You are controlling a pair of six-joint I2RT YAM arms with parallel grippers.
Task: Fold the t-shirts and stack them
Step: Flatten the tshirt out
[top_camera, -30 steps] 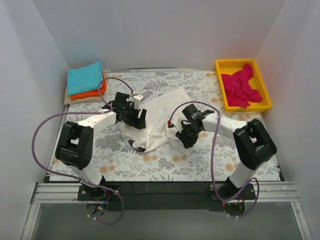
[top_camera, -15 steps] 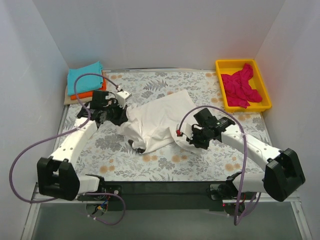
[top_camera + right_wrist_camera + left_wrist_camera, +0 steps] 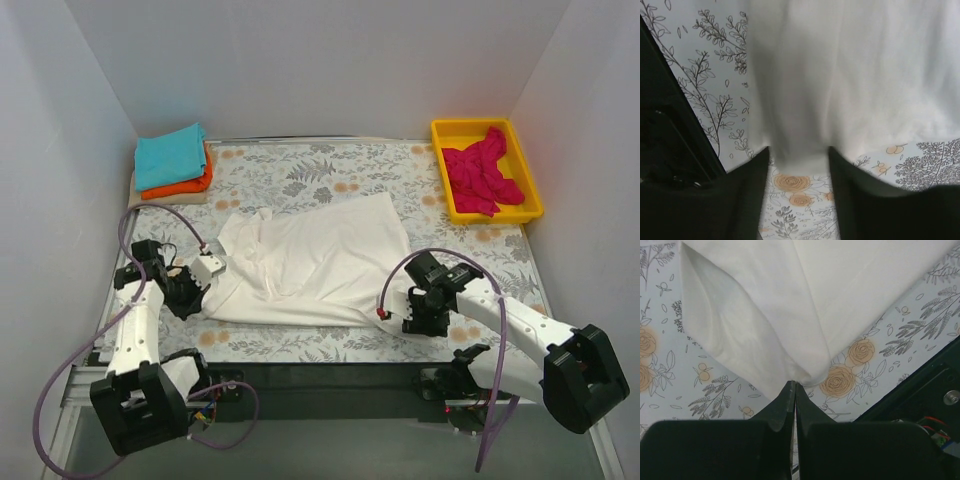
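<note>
The cream-white t-shirt (image 3: 315,262) lies spread nearly flat mid-table, with some wrinkles at its left side. My left gripper (image 3: 205,283) sits at the shirt's left edge, shut on a pinched corner of the cloth (image 3: 807,374). At the shirt's near right corner my right gripper (image 3: 397,305) is open; the hem (image 3: 800,150) reaches just between its parted fingers, unpinched. A folded teal t-shirt (image 3: 170,155) rests on a folded orange one (image 3: 182,187) at the far left. The magenta-pink t-shirt (image 3: 482,175) is crumpled in the bin.
A yellow bin (image 3: 487,127) stands at the far right. The grey floral table cloth (image 3: 470,245) covers the table. A beige t-shirt lies at the bottom of the folded stack. White walls close in three sides, and a black rail (image 3: 330,378) runs along the near edge.
Both arms swept outward and toward the near edge, pulling the bunched cream-white shirt out flat. The left gripper shut on its corner; the right gripper shut, then opened.
</note>
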